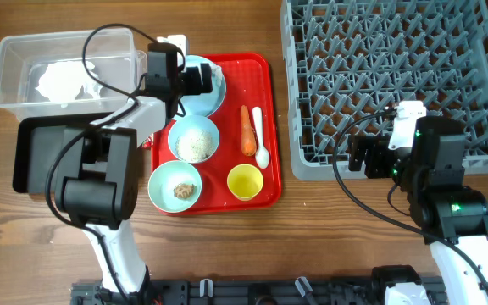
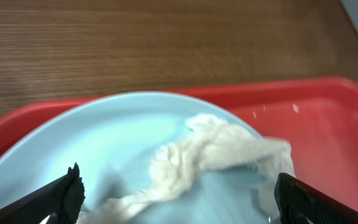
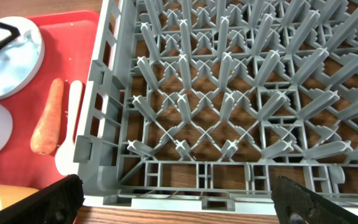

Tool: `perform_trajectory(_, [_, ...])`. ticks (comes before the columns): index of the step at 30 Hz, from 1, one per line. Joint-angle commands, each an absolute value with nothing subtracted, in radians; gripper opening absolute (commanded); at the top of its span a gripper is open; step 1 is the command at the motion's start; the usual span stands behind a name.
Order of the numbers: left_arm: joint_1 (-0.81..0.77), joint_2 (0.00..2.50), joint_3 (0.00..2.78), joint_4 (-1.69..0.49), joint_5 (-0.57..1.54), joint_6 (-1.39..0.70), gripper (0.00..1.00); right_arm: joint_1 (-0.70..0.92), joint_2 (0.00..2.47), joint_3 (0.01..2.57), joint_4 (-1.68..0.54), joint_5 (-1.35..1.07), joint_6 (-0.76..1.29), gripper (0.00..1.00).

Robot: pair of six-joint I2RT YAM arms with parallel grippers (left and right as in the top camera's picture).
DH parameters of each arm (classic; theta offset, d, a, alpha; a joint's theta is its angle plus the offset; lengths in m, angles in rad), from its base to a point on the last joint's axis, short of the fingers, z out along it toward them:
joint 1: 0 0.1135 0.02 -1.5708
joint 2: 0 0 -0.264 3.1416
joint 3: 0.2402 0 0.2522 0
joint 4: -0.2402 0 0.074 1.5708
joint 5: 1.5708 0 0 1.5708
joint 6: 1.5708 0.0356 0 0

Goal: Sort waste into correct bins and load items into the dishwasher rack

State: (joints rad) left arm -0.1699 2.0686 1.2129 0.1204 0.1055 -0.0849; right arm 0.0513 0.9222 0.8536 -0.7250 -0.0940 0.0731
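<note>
Crumpled paper [image 2: 210, 152], white and soft-creased like a used wrapper, lies on the pale glossy plate [image 2: 104, 143] right below the left gripper [image 2: 179, 202], whose black fingers stand spread to either side of it, gripping nothing. Round it on the flat red tray [image 1: 265, 76] the rest waits: a tapered orange carrot piece [image 1: 246, 129] beside the smooth white spoon [image 1: 260, 135], loose rice grains [image 1: 195, 146] heaped in one pale bowl [image 1: 174, 135], a brownish lump [image 1: 181, 191] in the other bowl [image 1: 155, 182], and a small yellow cup [image 1: 245, 181]. Left of the tray sit the clear plastic tub [image 1: 11, 59], with something white inside that I cannot make out, and the matt black tray [image 1: 32, 161], partly hidden by the arm. Off to the right the grey dishwasher rack [image 1: 396, 76], a stiff grid of upright pegs, holds no dishes; the right gripper [image 3: 182, 205] hovers at its near edge, jaws wide and empty. I'd judge the job barely started: nearly all sorting and every bit of loading remains.
</note>
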Motion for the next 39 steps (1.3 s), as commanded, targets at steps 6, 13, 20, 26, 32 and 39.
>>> perform_trajectory(6, [-0.200, 2.121, 1.224, 0.108, 0.130, 0.072, 1.00, 0.053, 0.926, 0.879, -0.723, -0.106, 0.063, 1.00])
perform_trajectory(13, [-0.200, 2.121, 1.224, 0.076, 0.130, 0.072, 0.91, 0.053, 0.926, 0.879, -0.723, -0.106, 0.063, 1.00])
perform_trajectory(20, [-0.200, 2.121, 1.224, 0.049, 0.130, 0.072, 0.32, 0.053, 0.926, 0.879, -0.723, -0.106, 0.063, 1.00])
perform_trajectory(26, [-0.197, 2.117, 1.225, 0.054, 0.130, 0.072, 0.04, 0.053, 0.926, 0.879, -0.723, -0.106, 0.063, 1.00])
perform_trajectory(32, [-0.196, 2.039, 1.225, 0.052, 0.130, 0.072, 0.04, 0.053, 0.926, 0.879, -0.723, -0.106, 0.063, 1.00])
perform_trajectory(39, [-0.166, 1.796, 1.225, -0.025, -0.031, 0.071, 0.04, 0.053, 0.926, 0.879, -0.727, -0.106, 0.063, 1.00])
